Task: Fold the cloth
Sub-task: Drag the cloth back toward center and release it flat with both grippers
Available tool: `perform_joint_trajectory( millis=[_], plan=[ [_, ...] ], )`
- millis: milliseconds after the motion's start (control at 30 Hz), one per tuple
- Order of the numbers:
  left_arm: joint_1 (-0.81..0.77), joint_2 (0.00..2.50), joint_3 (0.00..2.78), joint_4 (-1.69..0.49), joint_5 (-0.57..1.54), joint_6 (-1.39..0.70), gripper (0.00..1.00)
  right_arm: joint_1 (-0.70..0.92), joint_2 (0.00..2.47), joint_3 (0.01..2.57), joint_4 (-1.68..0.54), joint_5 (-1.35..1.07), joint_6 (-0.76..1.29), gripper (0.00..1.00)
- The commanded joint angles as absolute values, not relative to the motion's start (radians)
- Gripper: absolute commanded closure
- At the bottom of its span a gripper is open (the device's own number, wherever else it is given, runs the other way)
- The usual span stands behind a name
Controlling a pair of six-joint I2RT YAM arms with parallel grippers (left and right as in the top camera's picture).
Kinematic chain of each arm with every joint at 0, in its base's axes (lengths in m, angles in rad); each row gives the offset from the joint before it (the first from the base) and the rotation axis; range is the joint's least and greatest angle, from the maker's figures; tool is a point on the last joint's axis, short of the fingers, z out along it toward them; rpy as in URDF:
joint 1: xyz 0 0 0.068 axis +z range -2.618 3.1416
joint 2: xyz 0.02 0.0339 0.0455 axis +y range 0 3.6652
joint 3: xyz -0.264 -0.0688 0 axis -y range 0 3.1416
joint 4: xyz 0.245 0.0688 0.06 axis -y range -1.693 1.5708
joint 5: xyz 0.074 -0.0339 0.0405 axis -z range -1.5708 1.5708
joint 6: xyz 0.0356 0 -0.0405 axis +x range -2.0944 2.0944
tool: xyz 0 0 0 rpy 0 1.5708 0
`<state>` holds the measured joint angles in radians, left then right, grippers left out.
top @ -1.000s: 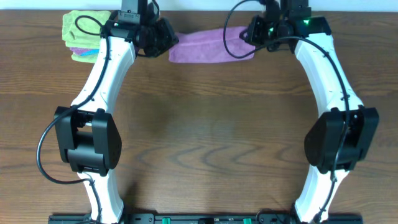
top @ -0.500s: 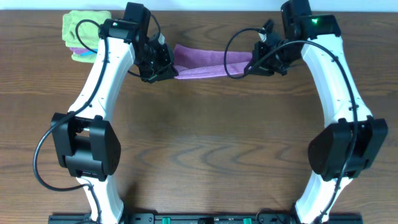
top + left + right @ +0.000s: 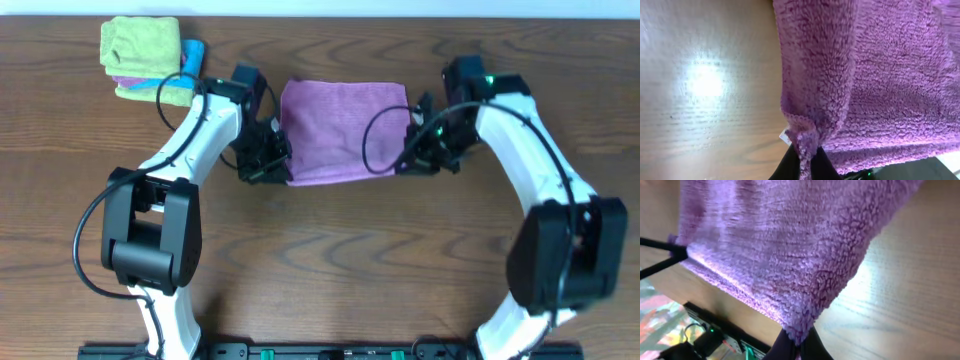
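A purple fleece cloth (image 3: 343, 128) hangs stretched between my two grippers over the back middle of the wooden table. My left gripper (image 3: 274, 170) is shut on its near left corner; in the left wrist view the black fingers pinch the corner (image 3: 805, 145) next to a small white tag. My right gripper (image 3: 412, 162) is shut on its near right corner, and the right wrist view shows the corner (image 3: 799, 330) pinched between the black fingers. The cloth's far edge lies toward the table's back.
A stack of folded cloths, green (image 3: 142, 45) on top with purple and blue beneath, sits at the back left corner. Wooden table (image 3: 340, 260) spreads in front of the grippers.
Both grippers have pulled toward the front of the table with the cloth's corners, and the cloth has gone from a narrow bunched strip to a wide spread sheet.
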<state>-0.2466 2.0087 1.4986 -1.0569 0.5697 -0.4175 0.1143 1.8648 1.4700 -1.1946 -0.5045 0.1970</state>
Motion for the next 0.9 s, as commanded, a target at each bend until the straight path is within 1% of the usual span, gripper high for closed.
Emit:
perform_joint_trajectory(
  millis=[0,133,267,433,500,533,600,667,700,767,800,867],
  plan=[
    [-0.191,1.982,1.421,-1.076,0.307,-0.392,0.94,0.021,1.756,1.371,-1.163,-0.218,0.199,0.99],
    [-0.204,1.982,1.342,-1.057,0.307,-0.392,0.94,0.021,1.692,1.208,-1.095,-0.234,0.222,0.98],
    [-0.231,1.982,1.278,-1.032,0.315,-0.393,0.94,0.021,1.685,1.099,-1.048,-0.247,0.233,0.99],
    [-0.267,1.982,1.244,-1.019,0.316,-0.392,0.94,0.021,1.685,1.026,-0.998,-0.282,0.243,0.98],
    [-0.279,1.976,1.244,-1.015,0.348,-0.392,0.94,0.031,1.684,1.024,-0.991,-0.286,0.242,0.98],
    [-0.282,1.972,1.244,-1.012,0.368,-0.392,0.94,0.036,1.683,1.025,-0.987,-0.277,0.242,0.88],
    [-0.283,1.953,1.244,-1.012,0.396,-0.394,0.94,0.04,1.677,1.025,-0.979,-0.258,0.243,0.62],
    [-0.283,1.925,1.244,-1.013,0.403,-0.396,0.94,0.04,1.663,1.026,-0.968,-0.258,0.25,0.55],
    [-0.283,1.908,1.244,-1.013,0.407,-0.396,0.94,0.04,1.651,1.026,-0.959,-0.258,0.256,0.54],
    [-0.283,1.845,1.244,-1.013,0.413,-0.396,0.94,0.039,1.612,1.029,-0.94,-0.255,0.268,0.47],
    [-0.283,1.809,1.244,-1.015,0.418,-0.397,0.94,0.039,1.585,1.031,-0.933,-0.25,0.277,0.4],
    [-0.282,1.732,1.244,-1.023,0.419,-0.437,0.94,0.039,1.53,1.032,-0.927,-0.251,0.277,0.21]
  ],
)
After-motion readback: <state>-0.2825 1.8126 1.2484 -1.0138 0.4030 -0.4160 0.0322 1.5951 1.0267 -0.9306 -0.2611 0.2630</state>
